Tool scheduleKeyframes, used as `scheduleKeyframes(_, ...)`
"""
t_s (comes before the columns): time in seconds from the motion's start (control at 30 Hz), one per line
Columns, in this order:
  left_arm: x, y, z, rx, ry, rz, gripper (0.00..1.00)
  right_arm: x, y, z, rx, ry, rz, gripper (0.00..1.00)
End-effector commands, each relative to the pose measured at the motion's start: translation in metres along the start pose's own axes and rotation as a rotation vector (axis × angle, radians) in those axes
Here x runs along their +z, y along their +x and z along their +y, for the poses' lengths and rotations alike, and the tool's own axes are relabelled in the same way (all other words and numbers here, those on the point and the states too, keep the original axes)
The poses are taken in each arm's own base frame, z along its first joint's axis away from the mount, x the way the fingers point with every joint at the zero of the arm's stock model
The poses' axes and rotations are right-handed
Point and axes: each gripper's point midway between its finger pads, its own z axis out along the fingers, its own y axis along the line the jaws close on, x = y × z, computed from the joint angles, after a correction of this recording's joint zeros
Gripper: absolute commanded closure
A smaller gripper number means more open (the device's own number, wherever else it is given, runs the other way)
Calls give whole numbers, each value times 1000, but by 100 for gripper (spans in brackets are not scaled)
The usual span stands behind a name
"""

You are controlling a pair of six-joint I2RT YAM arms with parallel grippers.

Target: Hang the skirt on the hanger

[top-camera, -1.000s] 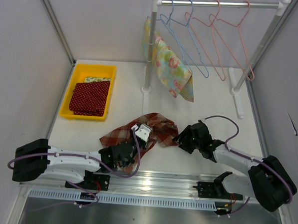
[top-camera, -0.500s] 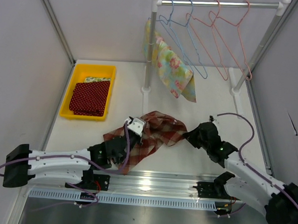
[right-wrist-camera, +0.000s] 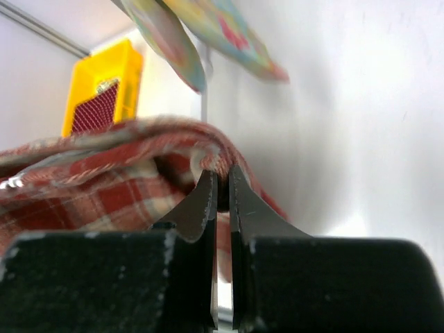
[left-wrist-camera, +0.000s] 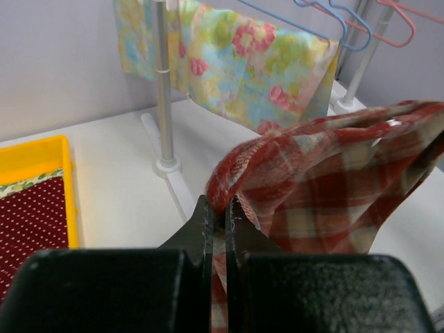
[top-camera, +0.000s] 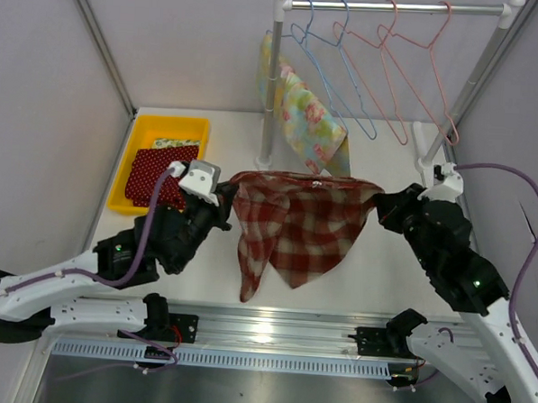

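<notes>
Top external view: red plaid skirt is held stretched in the air between both arms, above the white worktop and just in front of the clothes rack. Top edge is pulled roughly level from left to right, and the rest of the fabric hangs down toward the near edge.

Left pincer is clenched on the skirt's left top corner. In the left wrist view the fingers are seen pressed together with a fold of plaid pinched between them.

Right pincer is clenched on the right top corner. In the right wrist view a rolled edge of plaid is nipped at the fingertips.

Skirt is not yet placed on a hanger. Blue wire hangers and pink wire hangers are hung on the rail behind it. A floral cloth is draped at the rack's left end; whether it is carried by a hanger cannot be told.

Yellow tray is seen at the far left of the worktop, with a folded red dotted cloth laid in it.
</notes>
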Motion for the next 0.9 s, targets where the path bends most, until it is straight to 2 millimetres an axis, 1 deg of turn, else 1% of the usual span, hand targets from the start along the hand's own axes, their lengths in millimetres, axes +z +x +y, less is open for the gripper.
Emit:
scheduleKeyframes(0.0, -19, -28, 28, -31, -51, 6, 100, -30, -50, -1, -146, 3, -129, 100)
scheduleKeyframes(0.03, -23, -37, 29, -43, -38, -2, 100, -40, -62, 9, -157, -35, -151, 100)
scheduleKeyframes(0.1, -28, -38, 30, -31, -12, 13, 100, -49, -73, 16, -209, -70, -168, 100)
scheduleKeyframes(0.13, -33, -50, 27, -47, 26, 0, 100, -58, -82, 25, -215, -112, -184, 100)
scheduleKeyframes(0.2, -37, -50, 25, -27, 65, 20, 100, -67, -89, 32, -247, -148, -195, 100)
scheduleKeyframes(0.23, -42, -57, 25, -25, 94, 23, 100, -77, -97, 37, -263, -182, -218, 100)
scheduleKeyframes(0.3, -48, -63, 24, -25, 129, 22, 100, -88, -104, 41, -277, -212, -240, 100)
scheduleKeyframes(0.33, -54, -69, 21, -25, 176, 13, 100, -97, -110, 44, -291, -236, -260, 100)
scheduleKeyframes(0.4, -60, -75, 18, -33, 225, -3, 100, -107, -115, 49, -307, -269, -275, 100)
scheduleKeyframes(0.43, -66, -82, 18, -45, 253, -22, 100, -113, -118, 51, -311, -292, -286, 100)
scheduleKeyframes(0.47, -71, -87, 15, -57, 294, -35, 100, -122, -121, 58, -316, -337, -295, 100)
scheduleKeyframes(0.53, -77, -94, 14, -78, 328, -58, 100, -133, -124, 64, -330, -384, -310, 100)
scheduleKeyframes(0.57, -85, -106, 18, -106, 342, -88, 100, -140, -125, 69, -336, -419, -310, 100)
scheduleKeyframes(0.6, -88, -110, 17, -117, 363, -99, 100, -150, -129, 73, -338, -448, -325, 100)
scheduleKeyframes(0.7, -98, -127, 22, -165, 384, -133, 100, -165, -131, 85, -362, -525, -325, 100)
scheduleKeyframes(0.73, -99, -129, 24, -180, 376, -128, 100, -173, -133, 91, -366, -561, -325, 100)
scheduleKeyframes(0.77, -99, -129, 25, -184, 370, -120, 100, -167, -130, 93, -373, -554, -293, 100)
scheduleKeyframes(0.8, -96, -131, 29, -202, 334, -111, 100, -168, -131, 95, -371, -555, -287, 100)
scheduleKeyframes(0.83, -92, -125, 30, -190, 310, -85, 100, -164, -129, 96, -368, -553, -266, 100)
scheduleKeyframes(0.87, -89, -122, 31, -186, 286, -70, 100, -151, -121, 97, -376, -536, -220, 100)
